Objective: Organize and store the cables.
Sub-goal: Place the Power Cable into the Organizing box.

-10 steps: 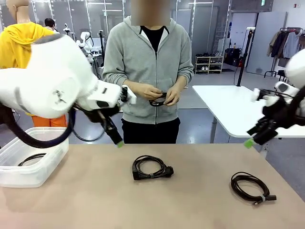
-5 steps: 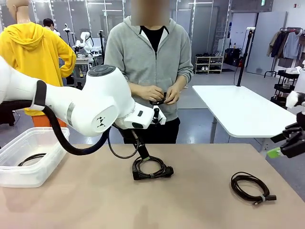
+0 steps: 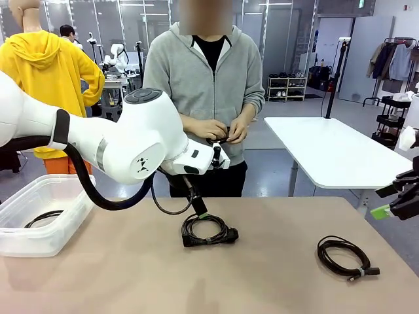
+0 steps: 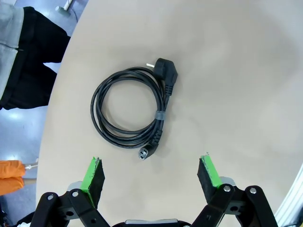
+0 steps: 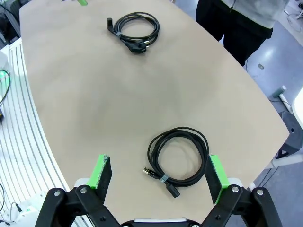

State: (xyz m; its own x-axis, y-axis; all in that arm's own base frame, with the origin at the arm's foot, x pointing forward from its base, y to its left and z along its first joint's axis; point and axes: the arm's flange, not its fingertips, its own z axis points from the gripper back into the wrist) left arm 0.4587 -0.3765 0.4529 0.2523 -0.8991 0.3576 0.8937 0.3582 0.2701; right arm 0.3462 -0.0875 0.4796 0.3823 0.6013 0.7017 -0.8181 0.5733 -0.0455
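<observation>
Cables (image 3: 209, 230) are lying on the worktop (image 3: 118, 275), and both grippers are hanging wide open.
The left gripper (image 4: 152, 172) is hovering right over the middle cable (image 4: 130, 111), jaws spread, not touching it. The right gripper (image 5: 158, 172) is hanging open off the worktop's right side, well apart from the right cable (image 5: 179, 156). One more cable (image 3: 43, 218) is lying in the clear box (image 3: 19, 242) at the left. The person is holding another cable (image 3: 219, 139) in both hands (image 3: 204, 127) at the far side.
</observation>
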